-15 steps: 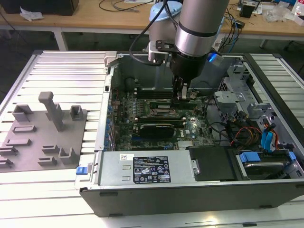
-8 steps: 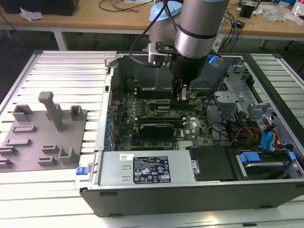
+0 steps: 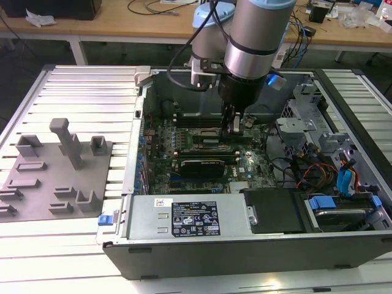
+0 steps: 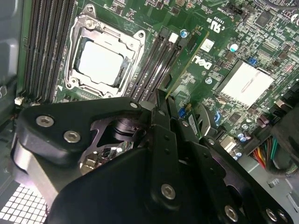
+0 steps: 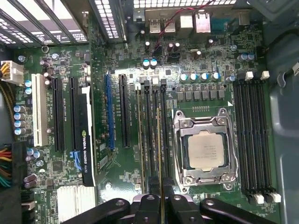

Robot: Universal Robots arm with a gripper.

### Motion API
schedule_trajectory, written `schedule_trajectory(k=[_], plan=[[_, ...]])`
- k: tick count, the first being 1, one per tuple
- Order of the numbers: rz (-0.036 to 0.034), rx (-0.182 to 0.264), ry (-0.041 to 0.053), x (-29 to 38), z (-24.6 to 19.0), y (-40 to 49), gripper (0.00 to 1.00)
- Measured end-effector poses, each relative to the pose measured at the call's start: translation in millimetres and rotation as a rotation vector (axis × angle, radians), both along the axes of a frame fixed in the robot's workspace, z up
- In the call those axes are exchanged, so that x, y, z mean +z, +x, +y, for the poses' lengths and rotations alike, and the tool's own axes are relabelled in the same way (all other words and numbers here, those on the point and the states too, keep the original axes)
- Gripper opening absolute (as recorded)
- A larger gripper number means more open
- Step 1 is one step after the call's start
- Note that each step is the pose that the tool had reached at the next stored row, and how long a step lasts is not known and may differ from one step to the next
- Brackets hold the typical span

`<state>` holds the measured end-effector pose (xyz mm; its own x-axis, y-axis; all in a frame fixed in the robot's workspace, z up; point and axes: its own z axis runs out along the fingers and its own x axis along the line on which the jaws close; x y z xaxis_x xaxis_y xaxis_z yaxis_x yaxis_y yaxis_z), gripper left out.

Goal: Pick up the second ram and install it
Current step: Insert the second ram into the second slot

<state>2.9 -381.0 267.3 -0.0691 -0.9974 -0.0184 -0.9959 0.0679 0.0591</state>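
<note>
Wooden workbench, dark floor

A ribbed white table fills the exterior view, carrying a grey tray at left and an open computer case at right.
</note>
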Motion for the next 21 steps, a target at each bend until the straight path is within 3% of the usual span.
schedule_trajectory(k=[6, 11, 21], plan=[[0.0001, 0.0, -0.0002, -4.9, 0.0, -3.5, 0.13], [0.0, 0.001, -0.0001, -10.2, 0.0, -20.5, 0.13], [0.0, 0.002, -0.0014, -25.4, 1.1, -25.2, 0.13]])
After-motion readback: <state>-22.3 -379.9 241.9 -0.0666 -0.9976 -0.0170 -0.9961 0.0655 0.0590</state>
